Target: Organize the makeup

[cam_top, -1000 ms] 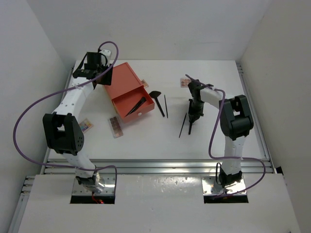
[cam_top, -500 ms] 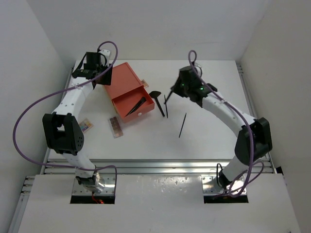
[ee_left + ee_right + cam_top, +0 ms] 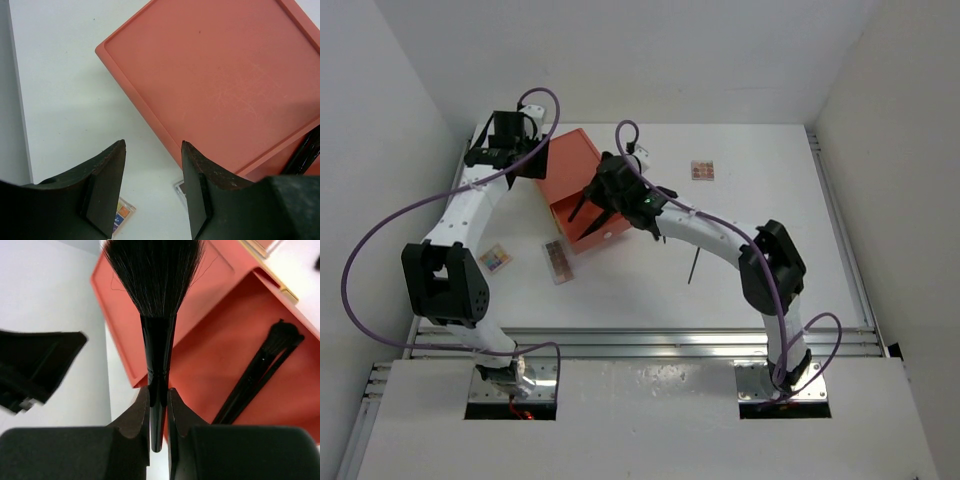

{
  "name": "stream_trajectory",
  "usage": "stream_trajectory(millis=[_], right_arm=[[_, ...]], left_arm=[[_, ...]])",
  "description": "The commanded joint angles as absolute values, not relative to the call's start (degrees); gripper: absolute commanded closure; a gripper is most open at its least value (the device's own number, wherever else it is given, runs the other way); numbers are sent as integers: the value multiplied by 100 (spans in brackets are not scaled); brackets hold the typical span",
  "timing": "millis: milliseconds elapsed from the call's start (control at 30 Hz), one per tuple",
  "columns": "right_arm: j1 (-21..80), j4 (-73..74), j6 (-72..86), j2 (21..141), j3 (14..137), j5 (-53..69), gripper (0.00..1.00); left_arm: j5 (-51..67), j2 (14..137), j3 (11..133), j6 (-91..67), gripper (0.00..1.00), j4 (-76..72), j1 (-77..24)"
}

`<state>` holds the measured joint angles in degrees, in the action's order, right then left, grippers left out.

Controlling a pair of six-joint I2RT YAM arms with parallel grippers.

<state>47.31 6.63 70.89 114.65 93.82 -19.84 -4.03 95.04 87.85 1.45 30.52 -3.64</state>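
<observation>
The right gripper (image 3: 158, 395) has swung left across the table since half a second ago, now over the open drawer (image 3: 235, 340) of the orange box (image 3: 568, 165), fingers pinched on a bushy black brush (image 3: 156, 300). Two dark brushes (image 3: 260, 371) lie in that drawer. The left gripper (image 3: 152, 147) hovers half open and empty at the box's lid edge.

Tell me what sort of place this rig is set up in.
Most likely a robotics lab test cell, not a home or shop: a white table boxed in by plain white walls, an aluminium rail along its near edge, and looping purple cables.
</observation>
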Motion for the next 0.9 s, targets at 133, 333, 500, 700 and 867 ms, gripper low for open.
stream_trajectory(millis=[133, 333, 500, 700, 867], right_arm=[[4720, 957, 7594, 11610, 9554, -2347, 100], [4720, 1099, 7779, 11829, 9571, -2067, 81], [4711, 1116, 7699, 11962, 9773, -1828, 58], [4737, 819, 6954, 11839, 9905, -1679, 52], [4737, 404, 4854, 11409, 10028, -1223, 49]], left_arm=[[-317, 9211, 8754, 123, 46, 2909, -299], [-316, 9316, 8754, 70, 46, 2909, -299], [-316, 9316, 8807, 70, 46, 2909, -299], [-316, 9369, 8807, 70, 46, 2909, -299], [-316, 9536, 8938, 123, 46, 2909, -299]])
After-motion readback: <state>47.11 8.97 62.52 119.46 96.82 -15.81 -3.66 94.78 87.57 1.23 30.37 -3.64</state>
